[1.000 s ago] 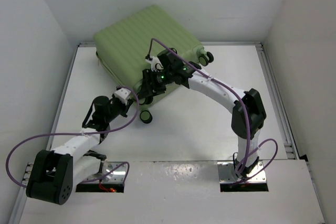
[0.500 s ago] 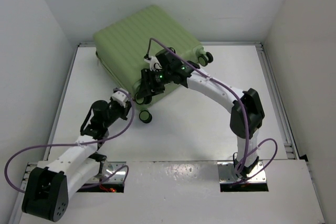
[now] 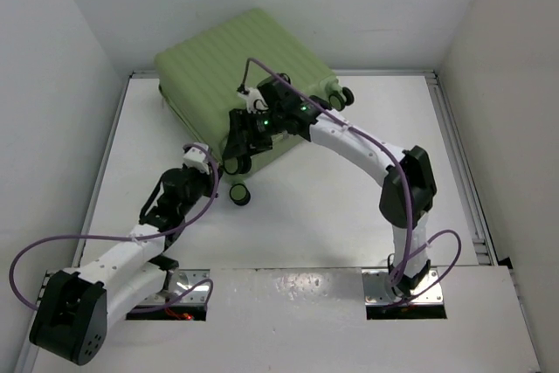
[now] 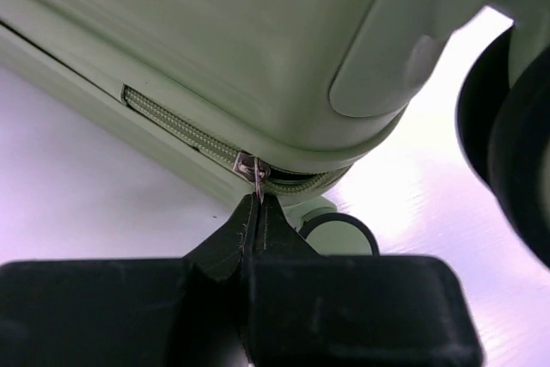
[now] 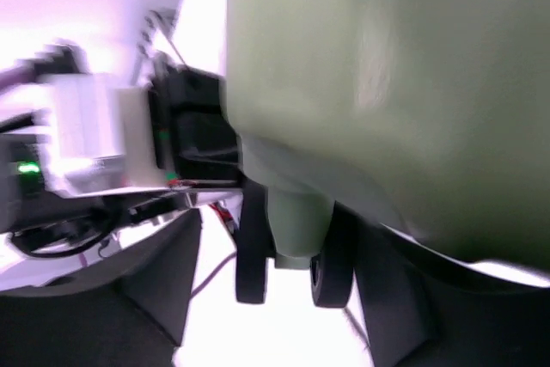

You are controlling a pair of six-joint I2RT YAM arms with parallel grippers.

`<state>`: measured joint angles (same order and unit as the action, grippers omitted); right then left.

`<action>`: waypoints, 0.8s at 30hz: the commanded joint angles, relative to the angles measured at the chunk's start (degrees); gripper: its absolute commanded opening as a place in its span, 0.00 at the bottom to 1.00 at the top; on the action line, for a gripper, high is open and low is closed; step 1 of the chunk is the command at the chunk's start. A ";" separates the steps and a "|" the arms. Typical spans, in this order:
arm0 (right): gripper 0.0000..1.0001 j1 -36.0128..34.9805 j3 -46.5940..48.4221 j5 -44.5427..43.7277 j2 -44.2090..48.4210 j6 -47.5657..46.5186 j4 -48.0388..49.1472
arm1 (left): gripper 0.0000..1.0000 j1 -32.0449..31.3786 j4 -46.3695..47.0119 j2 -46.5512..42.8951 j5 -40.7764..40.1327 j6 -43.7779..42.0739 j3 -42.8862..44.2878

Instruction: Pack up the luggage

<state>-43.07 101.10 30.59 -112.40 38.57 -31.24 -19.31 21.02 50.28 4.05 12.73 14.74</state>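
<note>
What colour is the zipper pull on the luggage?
The zipper pull is silver metal; the left wrist view shows it best.

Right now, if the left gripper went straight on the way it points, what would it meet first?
The luggage: the left gripper, shut on what looks like the zipper pull, points at the zipper line on the case's rounded corner, so it would press into that almost at once.

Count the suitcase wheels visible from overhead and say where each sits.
At least 3. Two wheels sit at the luggage's near corner, beside the left gripper; at least one more at its right corner. More may be hidden beneath the shell or the arms.
</note>
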 commanded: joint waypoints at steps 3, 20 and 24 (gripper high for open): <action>0.73 11.86 -3.00 0.96 8.06 -4.89 8.06 | 0.00 -1.17 9.22 2.36 6.32 5.81 4.94; 0.93 38.06 -20.89 8.09 17.25 -62.44 1.70 | 0.00 0.41 6.14 3.95 5.79 5.20 7.32; 0.94 36.83 -4.10 1.78 9.67 -69.92 -7.16 | 0.00 0.41 6.14 3.95 5.79 5.20 7.32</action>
<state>-5.19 88.95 34.76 -101.25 -19.20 -31.44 -19.03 18.90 53.95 8.86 17.26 18.00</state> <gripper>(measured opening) 0.941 0.008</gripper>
